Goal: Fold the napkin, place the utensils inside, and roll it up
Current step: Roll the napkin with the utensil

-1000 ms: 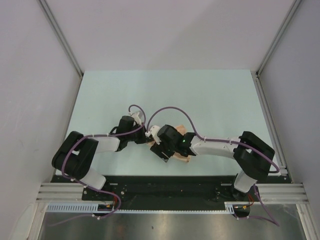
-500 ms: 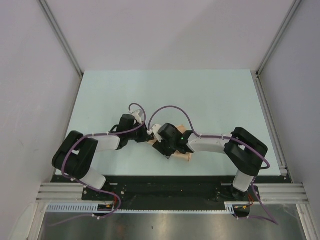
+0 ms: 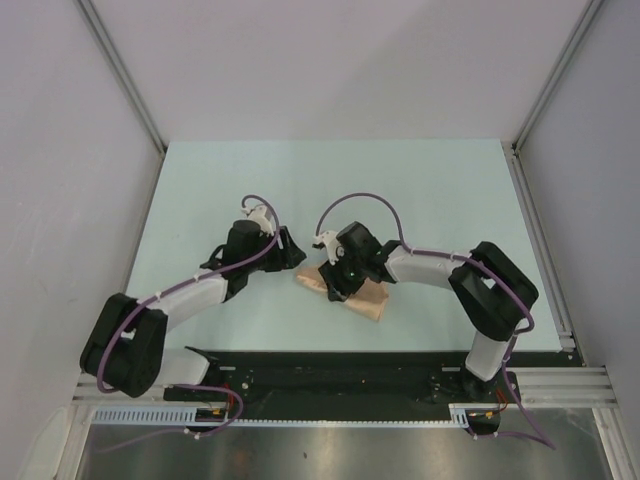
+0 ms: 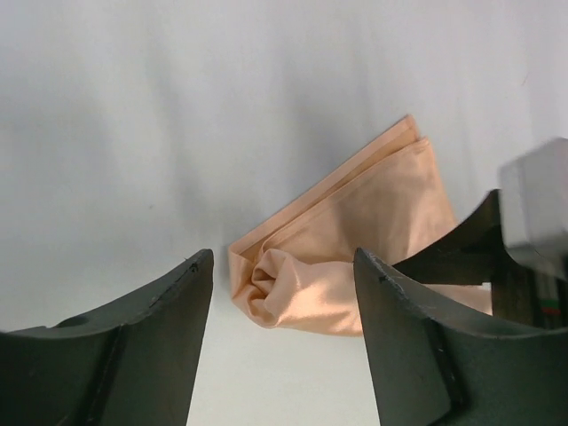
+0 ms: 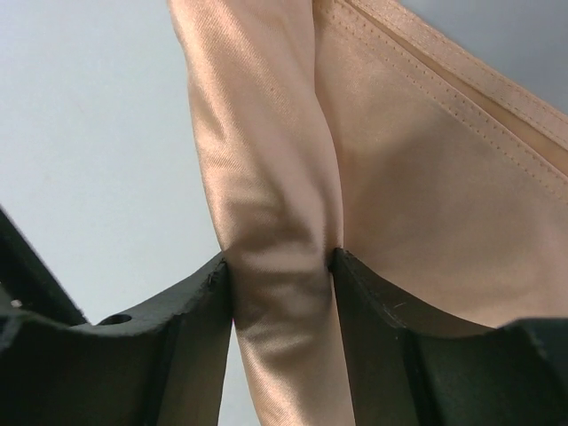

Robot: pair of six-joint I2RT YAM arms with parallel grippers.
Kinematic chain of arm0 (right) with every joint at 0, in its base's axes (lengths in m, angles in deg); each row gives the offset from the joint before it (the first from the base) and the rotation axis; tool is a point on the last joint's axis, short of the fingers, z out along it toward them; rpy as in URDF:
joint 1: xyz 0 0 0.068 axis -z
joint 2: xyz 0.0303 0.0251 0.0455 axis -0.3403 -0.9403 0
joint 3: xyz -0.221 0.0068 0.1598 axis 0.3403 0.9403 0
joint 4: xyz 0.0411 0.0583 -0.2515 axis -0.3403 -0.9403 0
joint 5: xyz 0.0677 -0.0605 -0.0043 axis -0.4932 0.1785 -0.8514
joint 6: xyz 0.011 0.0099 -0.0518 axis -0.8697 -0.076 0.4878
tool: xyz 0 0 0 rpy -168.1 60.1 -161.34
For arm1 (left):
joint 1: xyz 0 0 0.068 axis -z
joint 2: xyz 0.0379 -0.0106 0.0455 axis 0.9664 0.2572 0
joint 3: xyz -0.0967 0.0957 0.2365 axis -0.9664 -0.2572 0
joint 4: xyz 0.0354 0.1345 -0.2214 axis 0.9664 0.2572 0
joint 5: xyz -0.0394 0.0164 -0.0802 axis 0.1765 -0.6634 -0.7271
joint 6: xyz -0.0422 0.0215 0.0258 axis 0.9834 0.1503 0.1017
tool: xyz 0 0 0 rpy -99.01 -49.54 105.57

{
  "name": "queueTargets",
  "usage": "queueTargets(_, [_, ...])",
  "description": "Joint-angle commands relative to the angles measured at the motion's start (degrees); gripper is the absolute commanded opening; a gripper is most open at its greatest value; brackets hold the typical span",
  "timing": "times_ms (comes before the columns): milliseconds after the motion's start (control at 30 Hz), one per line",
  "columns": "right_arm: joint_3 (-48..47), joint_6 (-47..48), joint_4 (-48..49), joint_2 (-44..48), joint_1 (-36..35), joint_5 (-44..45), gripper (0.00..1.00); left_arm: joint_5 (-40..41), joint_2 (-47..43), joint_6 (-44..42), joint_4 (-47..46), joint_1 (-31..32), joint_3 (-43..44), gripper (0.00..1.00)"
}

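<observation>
The peach-orange napkin (image 3: 368,300) lies on the pale table as a folded strip with one edge rolled into a tube. In the right wrist view my right gripper (image 5: 281,259) has both fingers pressed against the sides of that rolled part of the napkin (image 5: 426,177). It sits over the cloth's middle (image 3: 336,282) in the top view. My left gripper (image 3: 291,252) stands open just left of the napkin's end. Nothing lies between its fingers (image 4: 282,263), and the twisted end of the napkin (image 4: 355,240) lies a little ahead of them. The utensils are hidden.
The pale green table (image 3: 420,190) is walled by grey panels with metal rails on the left, right and back. The arms' black base rail (image 3: 330,375) runs along the near edge.
My left gripper has opened and moved up away from the napkin's end. My right gripper has shifted down over the roll and narrowed its jaws onto it.
</observation>
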Motion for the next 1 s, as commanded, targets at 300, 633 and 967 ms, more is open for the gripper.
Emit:
queueTargets(300, [-0.4, -4.5, -0.6, -10.4, 9.4, -29.9, 0.51, -6.6, -3.3, -1.4, -10.1, -0.1, -6.2, 0.69])
queueTargets(633, [-1.0, -6.0, -0.2, -14.1, 12.3, -32.2, 0.50, -8.5, 1.6, -0.6, -14.5, 0.1, -7.1, 0.63])
queueTargets(967, [-1.2, -6.4, -0.6, -14.1, 13.9, -33.0, 0.50, -11.3, 6.9, 1.2, -18.1, 0.6, -6.8, 0.33])
